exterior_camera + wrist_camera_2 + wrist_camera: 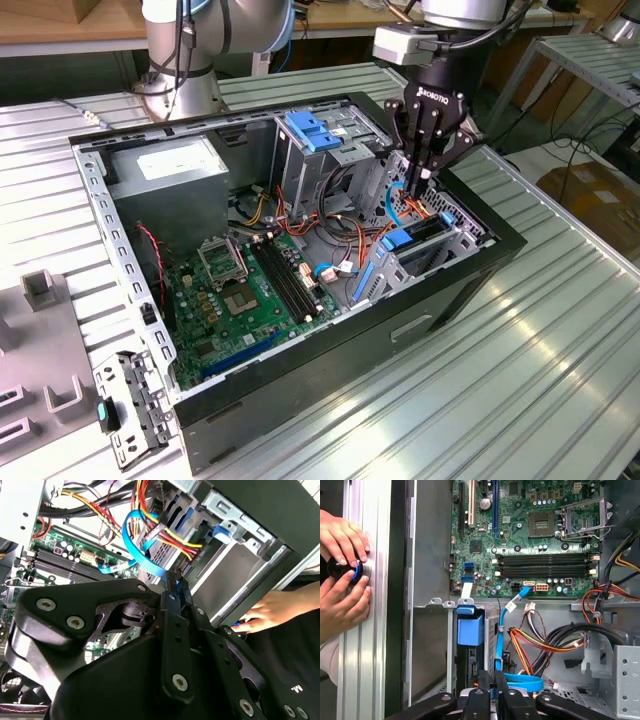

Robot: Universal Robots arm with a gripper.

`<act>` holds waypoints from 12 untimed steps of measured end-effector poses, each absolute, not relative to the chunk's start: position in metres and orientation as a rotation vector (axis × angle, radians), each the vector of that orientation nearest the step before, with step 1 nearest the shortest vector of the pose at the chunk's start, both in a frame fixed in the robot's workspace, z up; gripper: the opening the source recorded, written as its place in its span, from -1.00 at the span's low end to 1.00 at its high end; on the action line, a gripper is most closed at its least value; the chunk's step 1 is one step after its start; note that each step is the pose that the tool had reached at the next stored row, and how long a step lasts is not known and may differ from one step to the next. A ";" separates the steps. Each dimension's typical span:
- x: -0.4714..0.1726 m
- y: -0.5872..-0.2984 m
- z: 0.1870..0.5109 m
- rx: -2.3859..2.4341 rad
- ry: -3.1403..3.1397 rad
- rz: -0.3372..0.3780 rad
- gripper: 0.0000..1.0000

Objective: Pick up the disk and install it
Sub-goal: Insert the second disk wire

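Right now your pincer (416, 178) hangs inside the open computer case (120, 290), over the drive cage (462, 232) at the case's front corner. In both wrist views its fingers are drawn together, almost tip against tip, and a light-blue ribbon cable (134, 540) appears to be pinched between them. What you should take for the disk (420, 235) is the dark slab with the blue edge frame, standing on edge in the cage, so it appears already slotted in rather than carried. In the exterior view it lies at about six o'clock from the pincer, near but apart, and its long axis runs roughly from eight o'clock to two o'clock, along the case's front wall. In the first wrist view, the blue frame (470, 629) sits just ahead of the fingertips. How deep the disk is seated you cannot tell. A person's hands (342, 575) rest on a small knob on the bench (367, 655), outside the case and well apart from the cage.
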State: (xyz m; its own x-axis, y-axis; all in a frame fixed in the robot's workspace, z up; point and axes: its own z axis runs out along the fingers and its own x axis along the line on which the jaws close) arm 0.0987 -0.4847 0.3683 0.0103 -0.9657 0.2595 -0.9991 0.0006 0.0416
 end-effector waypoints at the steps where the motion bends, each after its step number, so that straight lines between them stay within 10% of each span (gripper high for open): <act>1: 0.097 -0.485 0.368 2.070 -2.057 0.230 -0.68; 12: 0.091 -0.510 0.366 2.121 -2.098 0.151 -0.68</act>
